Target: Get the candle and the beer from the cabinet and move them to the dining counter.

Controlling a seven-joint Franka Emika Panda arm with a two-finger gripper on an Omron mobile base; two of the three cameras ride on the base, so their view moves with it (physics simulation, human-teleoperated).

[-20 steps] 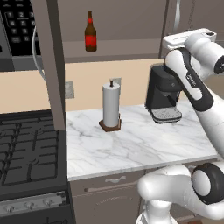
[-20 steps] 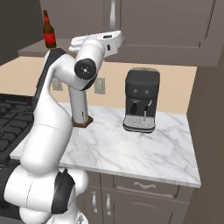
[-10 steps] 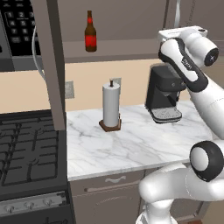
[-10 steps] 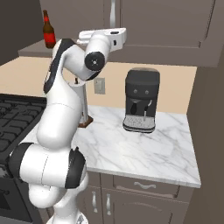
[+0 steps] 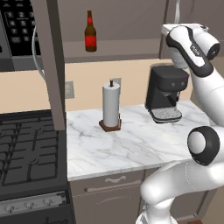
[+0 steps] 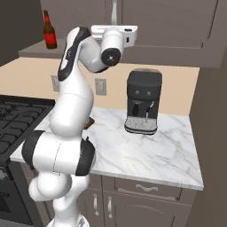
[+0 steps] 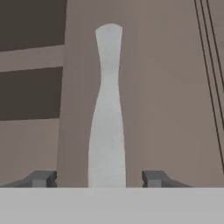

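Note:
The beer (image 5: 90,31) (image 6: 49,31), a dark brown bottle with a red label, stands on a shelf in the open left part of the cabinet (image 6: 168,22). Its open door (image 5: 49,65) sticks out toward me. My hand is raised against the closed door further right. There my gripper (image 7: 99,178) is open, one fingertip (image 7: 43,178) on each side of the long silver bar handle (image 7: 107,109) (image 6: 114,9), with a gap on both sides. The candle is hidden and the dining counter is out of view.
On the small marble worktop (image 5: 131,148) stand a paper-towel roll (image 5: 111,105) and a black coffee machine (image 5: 166,94) (image 6: 142,99). A black stove (image 5: 26,144) lies to the left, with a microwave (image 5: 17,30) above it. Drawer fronts (image 6: 146,190) run below.
The arm has lifted its elbow and straightened upward. The hand has moved slightly up and in toward the closed door's handle. The beer and the counter things have not moved.

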